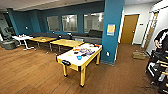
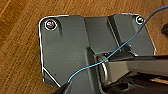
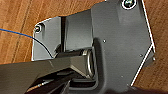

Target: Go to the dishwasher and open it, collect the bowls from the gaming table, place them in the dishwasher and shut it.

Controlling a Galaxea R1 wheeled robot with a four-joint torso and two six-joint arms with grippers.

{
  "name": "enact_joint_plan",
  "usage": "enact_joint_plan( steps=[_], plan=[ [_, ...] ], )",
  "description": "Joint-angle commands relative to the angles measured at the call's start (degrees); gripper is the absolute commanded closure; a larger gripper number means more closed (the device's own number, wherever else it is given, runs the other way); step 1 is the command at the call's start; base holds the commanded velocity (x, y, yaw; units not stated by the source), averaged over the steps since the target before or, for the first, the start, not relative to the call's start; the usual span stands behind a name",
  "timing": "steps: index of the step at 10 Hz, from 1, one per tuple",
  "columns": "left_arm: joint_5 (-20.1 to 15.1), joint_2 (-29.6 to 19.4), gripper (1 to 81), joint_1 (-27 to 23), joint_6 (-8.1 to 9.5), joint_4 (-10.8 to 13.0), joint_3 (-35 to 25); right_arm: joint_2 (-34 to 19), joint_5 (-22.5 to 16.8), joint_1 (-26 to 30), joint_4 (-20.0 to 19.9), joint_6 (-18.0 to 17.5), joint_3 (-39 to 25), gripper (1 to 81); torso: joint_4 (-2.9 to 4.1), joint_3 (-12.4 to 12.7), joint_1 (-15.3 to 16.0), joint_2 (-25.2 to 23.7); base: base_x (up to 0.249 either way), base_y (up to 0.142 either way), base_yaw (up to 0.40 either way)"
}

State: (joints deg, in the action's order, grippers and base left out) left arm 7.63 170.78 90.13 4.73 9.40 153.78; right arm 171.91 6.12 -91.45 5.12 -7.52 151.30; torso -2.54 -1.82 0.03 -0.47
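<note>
I face the gaming table at twelve o'clock, its bowls uncollected, and I cannot tell either gripper's state.

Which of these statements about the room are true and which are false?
1. The gaming table has yellow legs and a white top. True.
2. Its top is bare. False: colourful items lie on it, mostly toward the far end.
3. The floor is grey carpet. False: it is brown wood planking.
4. A teal pillar stands just behind the gaming table. True.
5. The wooden door at the back stands wide open. False: it looks shut.
6. A person stands at the right edge, beside a dark cart. True.
</note>
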Motion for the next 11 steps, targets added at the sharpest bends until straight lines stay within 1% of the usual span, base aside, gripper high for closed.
enact_joint_plan(
  steps=[1, 11],
  plan=[
    [-2.6, -0.5, 1.0, -2.4, -0.07, 0.4, -0.1, 0.0, -2.7, 2.5, 0.2, 0.1, 0.0, 1.0, 0.00, 0.0, 0.0, 0.0, 0.134, 0.000, 0.000],
    [-2.5, -0.4, 1.0, -2.4, -0.07, 0.1, -0.1, 0.1, -2.7, 2.5, 0.2, 0.1, 0.0, 1.0, 0.00, 0.0, 0.0, 0.0, 0.150, 0.073, 0.000]
  ],
)
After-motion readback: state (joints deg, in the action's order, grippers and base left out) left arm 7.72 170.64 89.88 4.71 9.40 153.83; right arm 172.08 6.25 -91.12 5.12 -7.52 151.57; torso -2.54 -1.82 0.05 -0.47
